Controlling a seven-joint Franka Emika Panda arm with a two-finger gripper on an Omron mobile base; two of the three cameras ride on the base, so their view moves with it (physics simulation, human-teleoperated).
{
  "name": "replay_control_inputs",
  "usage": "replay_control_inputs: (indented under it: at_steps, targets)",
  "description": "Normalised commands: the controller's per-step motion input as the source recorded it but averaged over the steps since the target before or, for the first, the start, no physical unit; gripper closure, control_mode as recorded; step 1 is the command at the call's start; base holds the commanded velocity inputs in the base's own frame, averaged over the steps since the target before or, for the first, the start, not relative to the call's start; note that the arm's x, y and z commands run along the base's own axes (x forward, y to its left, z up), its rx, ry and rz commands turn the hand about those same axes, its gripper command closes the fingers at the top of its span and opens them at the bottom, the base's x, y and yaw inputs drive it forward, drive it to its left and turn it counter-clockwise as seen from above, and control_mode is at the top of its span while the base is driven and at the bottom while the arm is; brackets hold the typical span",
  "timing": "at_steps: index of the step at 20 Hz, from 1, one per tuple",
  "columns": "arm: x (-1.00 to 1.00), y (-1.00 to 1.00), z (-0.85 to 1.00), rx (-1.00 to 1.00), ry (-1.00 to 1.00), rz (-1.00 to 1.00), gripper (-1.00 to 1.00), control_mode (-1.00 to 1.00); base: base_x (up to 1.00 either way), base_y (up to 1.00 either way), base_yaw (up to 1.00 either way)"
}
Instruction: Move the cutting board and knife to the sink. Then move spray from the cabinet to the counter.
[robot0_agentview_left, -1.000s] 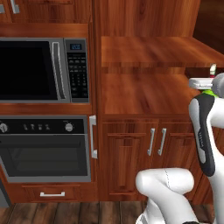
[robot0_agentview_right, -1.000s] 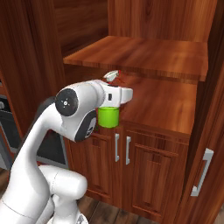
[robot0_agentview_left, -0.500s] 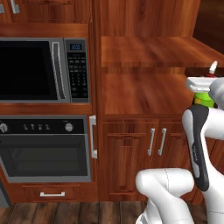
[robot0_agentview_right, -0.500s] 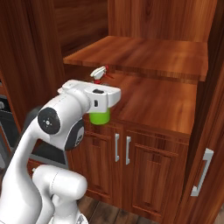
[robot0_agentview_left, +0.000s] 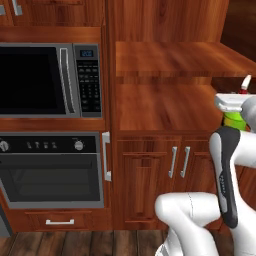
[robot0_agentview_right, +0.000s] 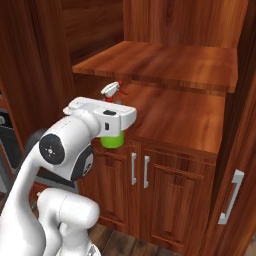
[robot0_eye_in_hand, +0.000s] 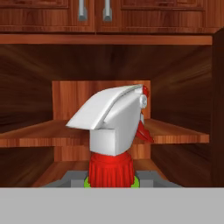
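Nearest me, at the lower left of the right base view, the white arm bends up to its end effector (robot0_agentview_right: 114, 131), which is clamped on the spray (robot0_agentview_right: 113, 139). The green bottle hangs just under the hand, its whitish nozzle with the red tip poking up above it. In the left base view the same bottle (robot0_agentview_left: 233, 120) sits at the right edge of the frame, in front of the cabinet (robot0_agentview_left: 165, 95). In the hand view the nozzle (robot0_eye_in_hand: 111, 120) stands upright at centre, with the red collar below it.

Beyond the bottle lies the lower shelf (robot0_agentview_right: 185, 117) of the open niche, and above that the upper shelf (robot0_agentview_right: 165, 62). The bottle looks lifted off the lower shelf, near its front edge. Farther left in the left base view are the microwave (robot0_agentview_left: 47, 80) and oven (robot0_agentview_left: 50, 170).

I judge this to be the second half of the job: spray out of the cabinet. Next it needs carrying to the bench, kept upright, then set down and released.
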Motion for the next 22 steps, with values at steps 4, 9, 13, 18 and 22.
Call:
replay_control_inputs:
  at_steps: [4,9,13,18,22]
  targets:
    - [-0.20,0.00,-0.03,0.00,0.00,0.00,1.00,1.00,-0.62,0.00,0.00]
    - [0.00,0.00,0.00,0.00,0.00,0.00,1.00,1.00,-0.66,-0.02,0.00]
    - [0.00,0.00,0.00,0.00,0.00,0.00,1.00,1.00,-0.09,0.00,0.00]
    - [0.00,0.00,0.00,0.00,0.00,0.00,1.00,1.00,-0.65,-0.06,0.00]
    - [0.00,0.00,0.00,0.00,0.00,0.00,1.00,1.00,-0.98,-0.20,-0.02]
